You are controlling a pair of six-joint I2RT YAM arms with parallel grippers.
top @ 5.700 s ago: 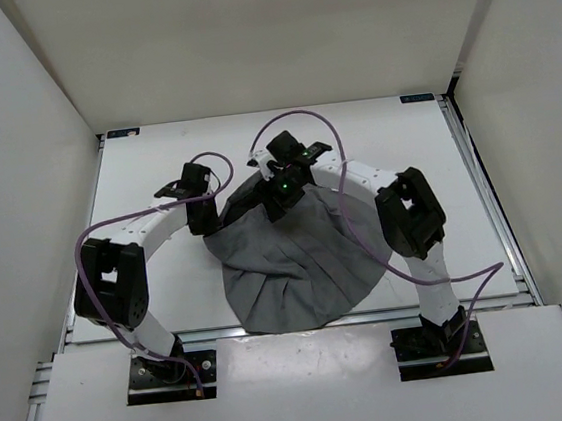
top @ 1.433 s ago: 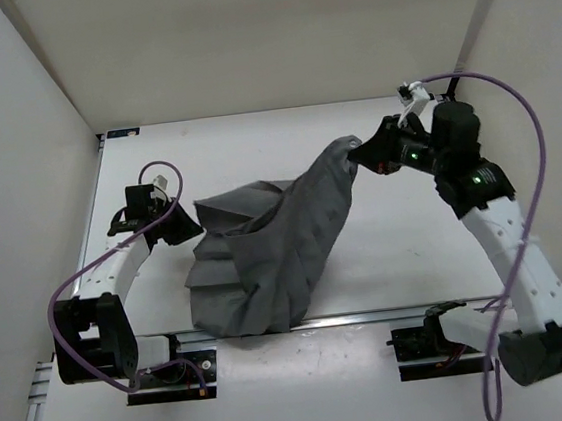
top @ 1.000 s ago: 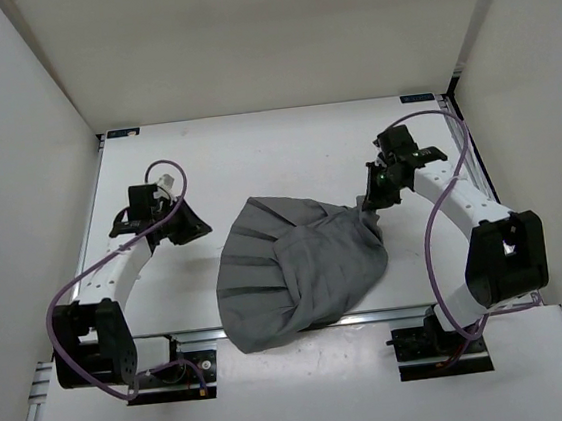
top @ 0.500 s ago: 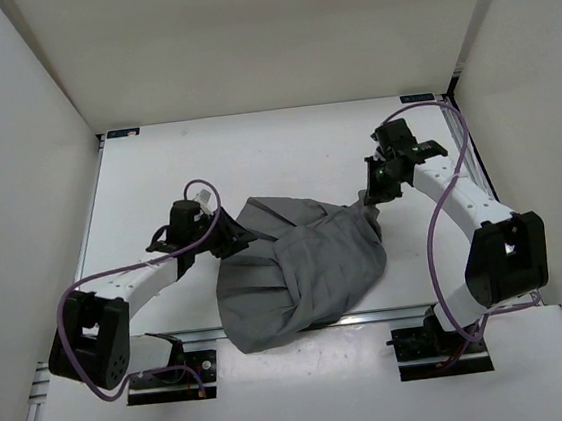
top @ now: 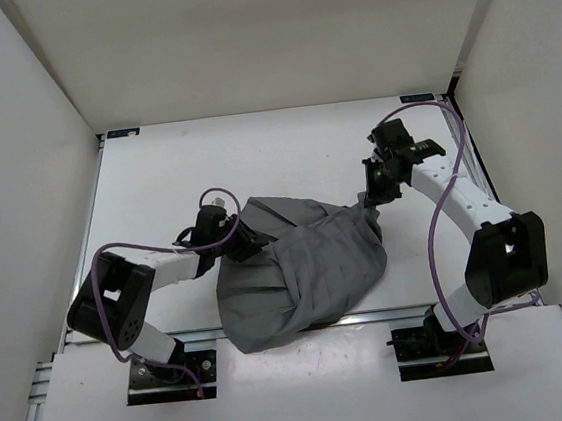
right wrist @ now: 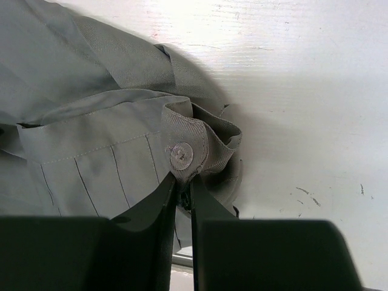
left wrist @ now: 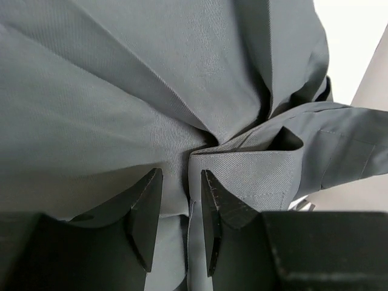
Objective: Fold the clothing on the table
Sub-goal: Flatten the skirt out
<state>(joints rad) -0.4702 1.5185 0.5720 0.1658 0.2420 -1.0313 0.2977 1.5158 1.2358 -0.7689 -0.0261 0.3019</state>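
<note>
Grey clothing (top: 302, 269) bunched on table (top: 156, 173), right fingers (right wrist: 151, 203) pinching waistband (right wrist: 203, 136)

Left gripper (left wrist: 182, 176), right gripper (right wrist: 183, 180) black; links (top: 462, 207) white (purple cables (top: 431, 260)).

From above you can see the tips of the left gripper (top: 248, 242) on top of the clothing (top: 307, 268). In its wrist view, cloth sits between the fingers (left wrist: 145, 209), pinched or loose you cannot tell. The tips of the right gripper (right wrist: 183, 185) pinch the waistband fold (right wrist: 209, 136).
</note>
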